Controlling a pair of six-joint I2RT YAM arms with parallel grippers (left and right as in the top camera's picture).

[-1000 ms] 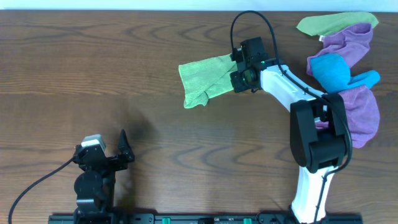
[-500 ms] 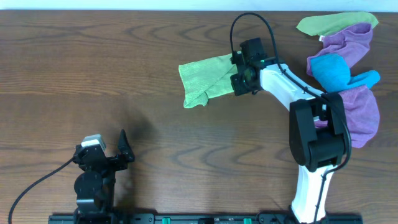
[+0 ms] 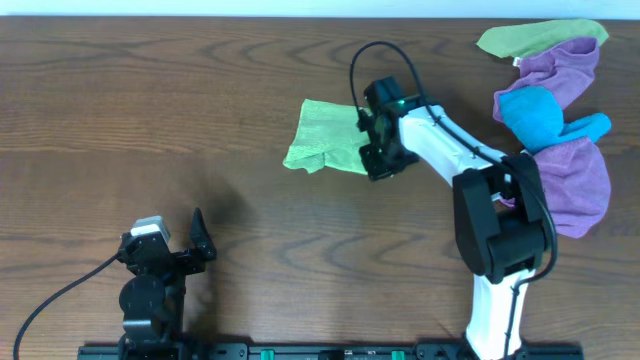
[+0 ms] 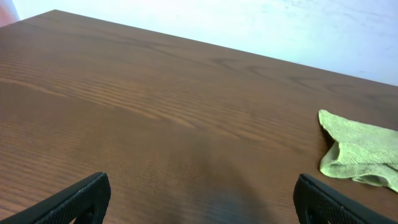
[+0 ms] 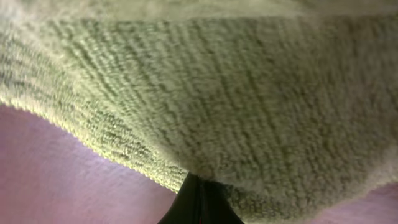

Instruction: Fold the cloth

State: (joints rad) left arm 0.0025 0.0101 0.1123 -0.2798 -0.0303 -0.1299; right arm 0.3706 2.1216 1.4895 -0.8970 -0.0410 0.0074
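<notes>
The light lime-green cloth (image 3: 322, 138) lies crumpled on the wooden table, centre-back in the overhead view. My right gripper (image 3: 368, 140) is shut on its right edge. In the right wrist view the cloth (image 5: 205, 93) fills the frame, pinched between the closed black fingertips (image 5: 199, 202). The cloth also shows at the right edge of the left wrist view (image 4: 360, 149). My left gripper (image 3: 185, 240) rests at the front left, open and empty, far from the cloth; its two fingers (image 4: 81, 199) stand wide apart.
A pile of cloths sits at the back right: an olive-green cloth (image 3: 540, 38), purple cloths (image 3: 578, 170) and a blue cloth (image 3: 545, 115). The right arm's white link (image 3: 450, 145) reaches over the table between the pile and the cloth.
My right gripper has moved left and slightly forward, dragging the lime-green cloth with it. The cloth has bunched into a more compact shape. The left arm has not moved.
</notes>
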